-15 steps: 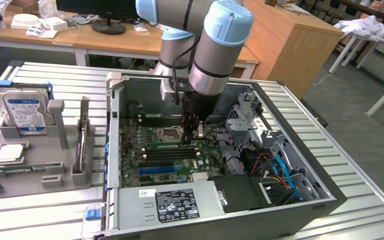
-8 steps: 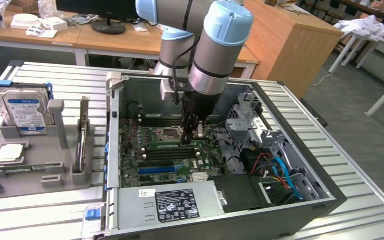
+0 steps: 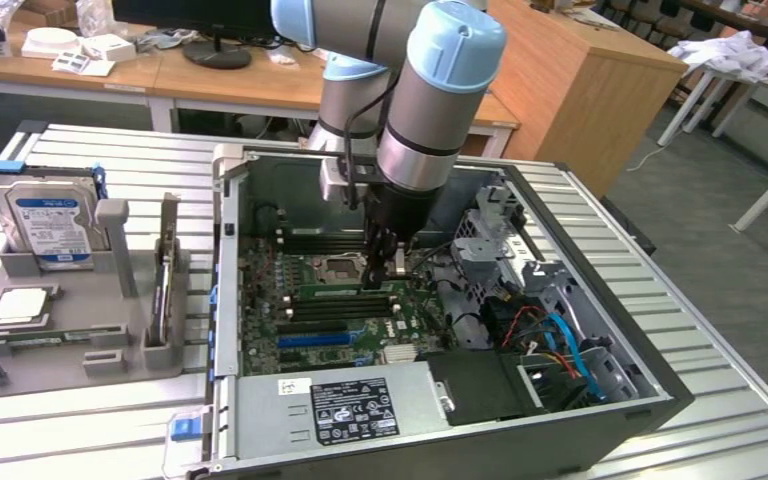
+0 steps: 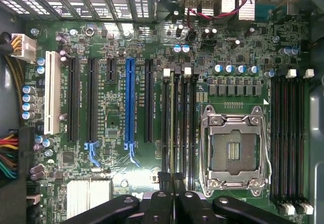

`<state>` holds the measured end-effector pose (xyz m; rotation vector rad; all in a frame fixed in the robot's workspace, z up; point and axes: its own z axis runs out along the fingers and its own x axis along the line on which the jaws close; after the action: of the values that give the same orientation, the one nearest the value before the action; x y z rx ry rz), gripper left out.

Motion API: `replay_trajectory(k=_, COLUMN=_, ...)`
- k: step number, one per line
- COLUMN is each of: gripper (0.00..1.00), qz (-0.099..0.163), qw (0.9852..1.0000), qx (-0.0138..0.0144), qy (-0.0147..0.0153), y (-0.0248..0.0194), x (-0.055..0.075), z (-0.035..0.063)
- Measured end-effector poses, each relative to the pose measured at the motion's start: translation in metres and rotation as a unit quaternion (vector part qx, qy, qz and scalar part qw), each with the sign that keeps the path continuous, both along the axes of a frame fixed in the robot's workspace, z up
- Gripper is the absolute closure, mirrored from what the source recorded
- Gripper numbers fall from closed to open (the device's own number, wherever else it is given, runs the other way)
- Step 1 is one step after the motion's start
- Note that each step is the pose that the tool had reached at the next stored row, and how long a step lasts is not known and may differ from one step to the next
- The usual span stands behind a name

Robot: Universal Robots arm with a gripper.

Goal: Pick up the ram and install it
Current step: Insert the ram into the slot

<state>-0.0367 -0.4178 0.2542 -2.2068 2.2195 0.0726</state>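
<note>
In the exterior view the arm is seen reaching down into the open computer case, which lies on the slatted tabletop. The pincer is lowered close to the motherboard, just beside the CPU socket. At the exterior view's left a gray tray is seen, loaded with a hard drive, a square silver chip and a long thin piece stood on edge between two posts. What that piece is cannot be told.

The board's detail is given by the wrist view. There the pincer is clenched, its black fingers pressed together over a bank of four memory slots between the blue expansion slot and the socket. A thin pale strip, taken for the ram, is seen edge-on along the second slot from the blue one. Its long axis is laid parallel to the slots, one end toward the rear ports, the other toward the fingertips. Whether it is pinched or seated cannot be told.
</note>
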Motion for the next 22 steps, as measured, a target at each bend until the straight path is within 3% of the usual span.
replay_trajectory(k=10, gripper=0.87, qz=-0.006, qw=1.0000, qx=0.0001, qy=-0.0001, y=-0.0001, x=-0.0002, z=-0.0003)
replay_trajectory(k=22, gripper=0.87, qz=-0.006, qw=1.0000, qx=0.0000, qy=0.0000, y=-0.0046, x=-0.0013, z=-0.0002)
